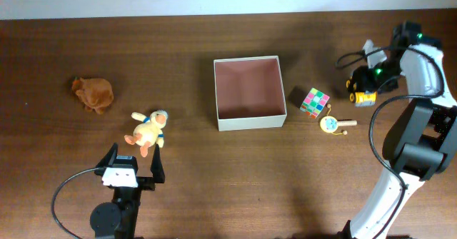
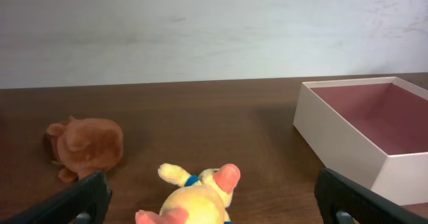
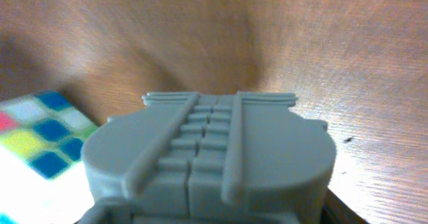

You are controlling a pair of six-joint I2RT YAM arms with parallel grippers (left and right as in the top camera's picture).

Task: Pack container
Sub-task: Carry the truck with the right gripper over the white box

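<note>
The container [image 1: 251,122] is a square, lidless box with off-white walls and a reddish-brown inside, and it stands mid-table with nothing in it. It also shows in the left wrist view [image 2: 338,140]. A yellow duck plush [image 1: 148,132] lies left of it. My left gripper [image 1: 134,160] is open, and the duck [image 2: 200,200] lies on the table between and just ahead of its fingers [image 2: 214,210]. My right gripper [image 1: 363,89] is at the far right, shut on a yellow-and-black toy truck [image 1: 364,96]. The truck's grey ridged part [image 3: 207,157] fills the right wrist view.
A brown plush [image 1: 93,94] lies at the far left and also shows in the left wrist view [image 2: 85,147]. A multicoloured cube [image 1: 314,102] and a small round toy with a stick [image 1: 332,124] lie right of the container. The cube also shows in the right wrist view [image 3: 37,134].
</note>
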